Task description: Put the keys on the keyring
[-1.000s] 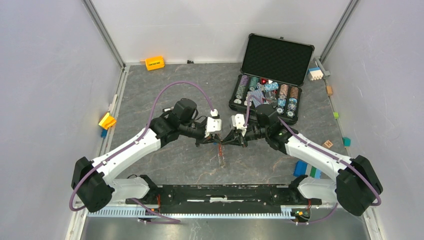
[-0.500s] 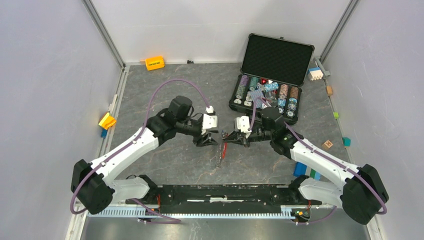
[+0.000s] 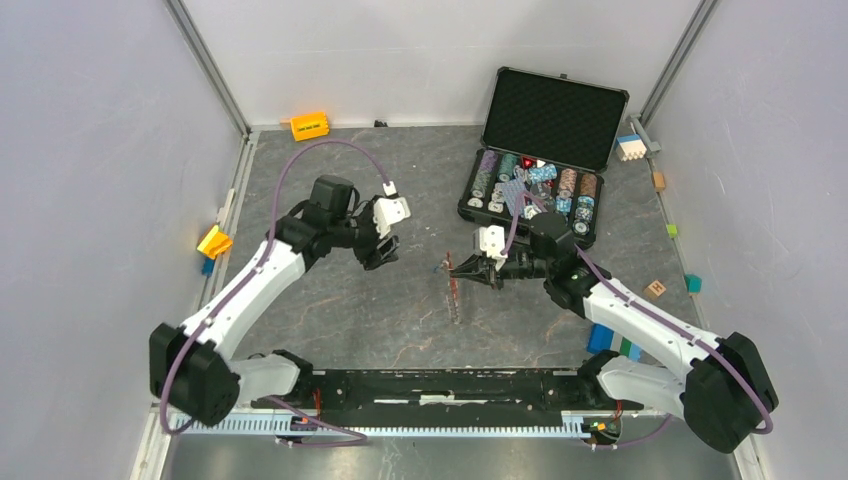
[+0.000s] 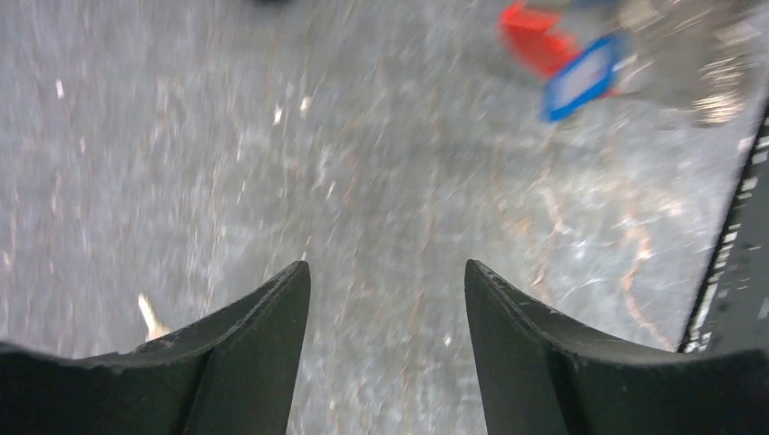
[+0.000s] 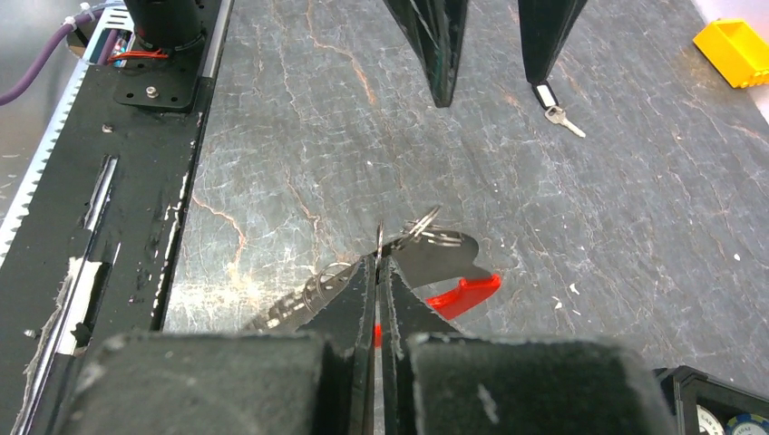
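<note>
Keyring [image 5: 464, 293] joins wide, flat grey strap to red fob.

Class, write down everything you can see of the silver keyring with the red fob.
The thin silver metal keyring has a bright red, elongated, plastic-looking fob, a few small wire rings and a length of wide, flat grey strap. The right gripper is shut on one ring, pinching it at the fingertips, so the fob and strap hang below it over the grey marbled table. Whether the strap's end touches the table cannot be told.
</note>
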`<state>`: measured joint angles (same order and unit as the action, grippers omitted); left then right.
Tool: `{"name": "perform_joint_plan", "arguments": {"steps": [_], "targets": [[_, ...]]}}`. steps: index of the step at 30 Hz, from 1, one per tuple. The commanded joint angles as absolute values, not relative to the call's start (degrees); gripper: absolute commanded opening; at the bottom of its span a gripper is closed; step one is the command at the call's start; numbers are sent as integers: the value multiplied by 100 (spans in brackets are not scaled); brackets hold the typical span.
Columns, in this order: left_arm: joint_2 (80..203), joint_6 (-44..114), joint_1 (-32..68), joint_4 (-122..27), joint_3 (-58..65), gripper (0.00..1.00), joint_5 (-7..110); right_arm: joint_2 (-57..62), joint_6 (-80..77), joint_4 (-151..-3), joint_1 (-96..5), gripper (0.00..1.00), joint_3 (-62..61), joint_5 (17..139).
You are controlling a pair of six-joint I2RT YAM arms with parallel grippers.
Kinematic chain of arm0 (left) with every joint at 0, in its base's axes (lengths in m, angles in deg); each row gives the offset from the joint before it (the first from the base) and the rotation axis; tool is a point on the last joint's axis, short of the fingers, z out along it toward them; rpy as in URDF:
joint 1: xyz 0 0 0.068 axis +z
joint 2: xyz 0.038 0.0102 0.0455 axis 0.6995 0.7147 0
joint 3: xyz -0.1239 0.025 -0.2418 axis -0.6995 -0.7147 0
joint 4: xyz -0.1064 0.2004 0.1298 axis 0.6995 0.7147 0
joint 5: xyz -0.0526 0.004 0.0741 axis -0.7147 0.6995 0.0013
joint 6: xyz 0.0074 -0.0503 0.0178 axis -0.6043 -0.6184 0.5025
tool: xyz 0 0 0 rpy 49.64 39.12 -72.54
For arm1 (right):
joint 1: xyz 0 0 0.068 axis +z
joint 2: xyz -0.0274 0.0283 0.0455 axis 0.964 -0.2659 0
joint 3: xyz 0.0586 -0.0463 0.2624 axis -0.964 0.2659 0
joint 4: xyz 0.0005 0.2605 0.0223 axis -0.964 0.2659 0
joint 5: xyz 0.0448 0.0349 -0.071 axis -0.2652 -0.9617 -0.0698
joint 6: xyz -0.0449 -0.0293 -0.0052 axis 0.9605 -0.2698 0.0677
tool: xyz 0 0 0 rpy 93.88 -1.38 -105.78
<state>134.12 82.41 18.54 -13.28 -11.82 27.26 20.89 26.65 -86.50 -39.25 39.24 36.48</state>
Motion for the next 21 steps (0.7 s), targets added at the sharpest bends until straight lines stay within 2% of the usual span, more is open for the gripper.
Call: {"name": "perform_joint_plan", "arguments": {"steps": [1,9,15,21], "targets": [[14220,8713,2305,-839,-794,72,4129,2222,2570,-8904,-3962,0,3904,3638],[16429,8669,3405,-379,764,76,4807,2234,2570,-8873,-4018,0,3900,3549],[18128,7826,3765,-148,2412,69,5217,2215,2648,-8795,-4039,0,3878,3518],[19033,7168,3813,-23,3135,64,5443,2188,2675,-8754,-4064,0,3878,3440]]}}
